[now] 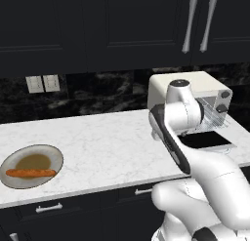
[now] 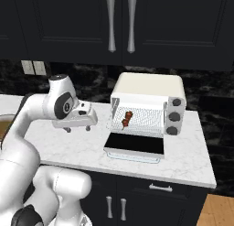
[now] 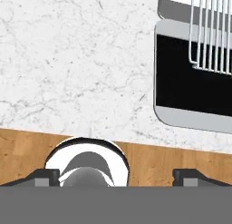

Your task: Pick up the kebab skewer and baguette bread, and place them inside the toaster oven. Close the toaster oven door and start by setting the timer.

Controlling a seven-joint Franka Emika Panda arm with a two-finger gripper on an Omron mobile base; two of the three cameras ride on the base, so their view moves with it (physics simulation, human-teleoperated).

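The kebab skewer (image 2: 127,119) lies on the wire rack (image 2: 141,117) inside the toaster oven (image 2: 148,90), whose door (image 2: 135,145) is folded down flat onto the marble bench (image 2: 183,152). The baguette bread (image 1: 31,172) rests on a plate (image 1: 54,157) at the bench's far left. The end effector (image 2: 75,126), released and empty, hovers over the bench left of the oven.

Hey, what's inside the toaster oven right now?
The kebab skewer sits on the wire rack inside the open toaster oven. No bread is in there; the baguette bread lies on its plate. The cavity's far-right end is hidden.
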